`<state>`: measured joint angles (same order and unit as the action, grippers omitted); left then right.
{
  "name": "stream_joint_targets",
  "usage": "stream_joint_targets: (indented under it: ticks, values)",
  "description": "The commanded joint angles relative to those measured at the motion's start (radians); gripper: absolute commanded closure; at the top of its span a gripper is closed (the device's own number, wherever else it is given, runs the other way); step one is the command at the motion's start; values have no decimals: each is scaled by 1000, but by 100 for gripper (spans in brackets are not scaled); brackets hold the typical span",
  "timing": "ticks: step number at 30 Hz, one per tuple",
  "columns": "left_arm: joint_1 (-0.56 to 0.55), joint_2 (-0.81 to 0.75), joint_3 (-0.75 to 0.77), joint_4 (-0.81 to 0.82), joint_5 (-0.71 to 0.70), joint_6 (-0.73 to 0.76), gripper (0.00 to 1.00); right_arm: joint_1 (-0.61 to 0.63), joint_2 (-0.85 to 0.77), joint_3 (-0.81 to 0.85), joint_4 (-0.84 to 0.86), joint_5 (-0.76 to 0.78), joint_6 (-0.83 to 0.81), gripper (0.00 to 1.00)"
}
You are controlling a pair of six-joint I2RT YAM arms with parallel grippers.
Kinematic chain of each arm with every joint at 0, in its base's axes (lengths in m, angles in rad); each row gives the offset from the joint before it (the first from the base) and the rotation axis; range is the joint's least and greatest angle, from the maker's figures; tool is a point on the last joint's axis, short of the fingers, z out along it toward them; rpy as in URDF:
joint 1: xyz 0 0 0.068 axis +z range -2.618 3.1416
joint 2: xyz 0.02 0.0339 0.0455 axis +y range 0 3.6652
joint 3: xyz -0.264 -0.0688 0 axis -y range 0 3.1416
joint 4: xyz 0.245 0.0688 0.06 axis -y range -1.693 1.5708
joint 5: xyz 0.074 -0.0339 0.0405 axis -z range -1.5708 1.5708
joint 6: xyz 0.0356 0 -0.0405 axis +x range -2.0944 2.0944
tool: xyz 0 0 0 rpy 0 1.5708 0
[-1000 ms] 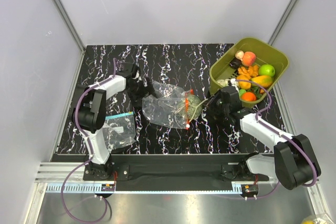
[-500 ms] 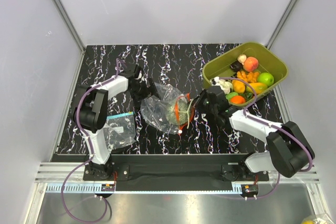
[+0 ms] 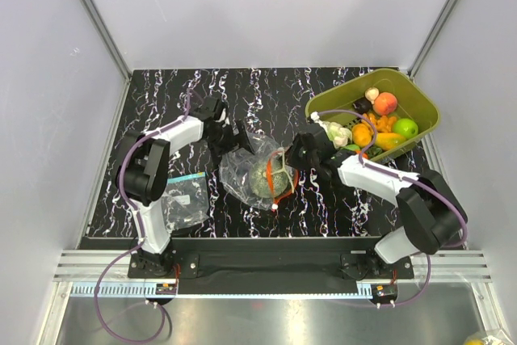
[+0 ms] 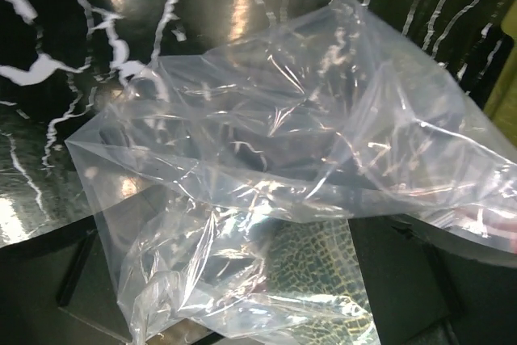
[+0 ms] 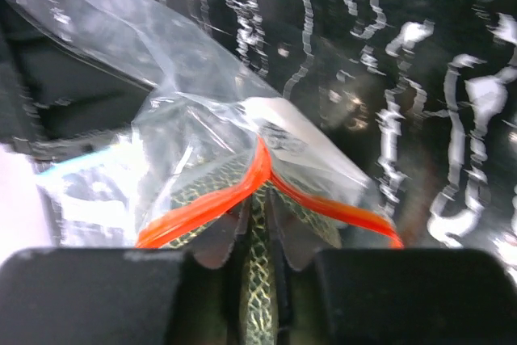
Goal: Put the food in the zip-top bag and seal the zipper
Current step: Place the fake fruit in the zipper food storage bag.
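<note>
Your left wrist view is mostly crinkled film. The clear plastic zip-top bag (image 4: 266, 143) fills it, and the dark left fingers (image 4: 93, 280) show plainly at the bottom left and right. They stand wide apart, so that jaw is open. The left gripper (image 3: 236, 136) sits against the bag's far left end.

On your right wrist view the near edge is blocked by the gripper's own body. The right gripper (image 5: 257, 228) has its tips almost together. A thin slit between them shows the grey-green netted toy melon (image 5: 257, 280). You can't tell from here whether those tips pinch anything.

The thin red-orange zipper strip (image 5: 210, 208) peaks just beyond the fingertips, its two sides spread apart, so the mouth is unsealed.

From above, the bag (image 3: 242, 169) lies mid-table on the black marbled tabletop (image 3: 161, 94), between your grippers. The melon (image 3: 265, 179) is inside it, and the zipper (image 3: 284, 185) is at its right end. The right gripper (image 3: 297, 151) is at that mouth.

The other colourful toy fruits (image 3: 380, 119) sit in the olive-green plastic tub (image 3: 432, 111), far right. A second clear bag with a teal strip (image 3: 182, 204) lies near left.
</note>
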<state>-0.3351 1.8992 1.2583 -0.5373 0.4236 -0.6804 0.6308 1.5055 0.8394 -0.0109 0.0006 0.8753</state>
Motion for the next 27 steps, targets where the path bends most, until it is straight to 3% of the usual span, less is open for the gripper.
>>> stream_joint_targets:
  ticks: [1,5,8,9,12,15,20,27]
  values:
    - [-2,-35,88,-38,-8,50,2,14,-67,65,-153,58,-70,82]
    - [2,-45,147,-115,-52,99,2,14,-87,161,-328,119,-113,56]
    - [15,-63,164,-150,-77,116,1,12,-93,240,-467,185,-105,47]
    - [19,-68,170,-164,-86,120,1,12,-100,274,-501,200,-96,38]
    - [25,-84,199,-214,-129,150,1,3,-123,312,-618,254,-56,27]
    - [27,-91,234,-268,-166,182,1,-17,-160,314,-667,236,-42,27]
    - [25,-116,247,-325,-268,211,1,-22,-220,302,-672,158,-64,39]
    - [31,-212,300,-412,-448,239,1,-22,-275,228,-653,64,-65,32]
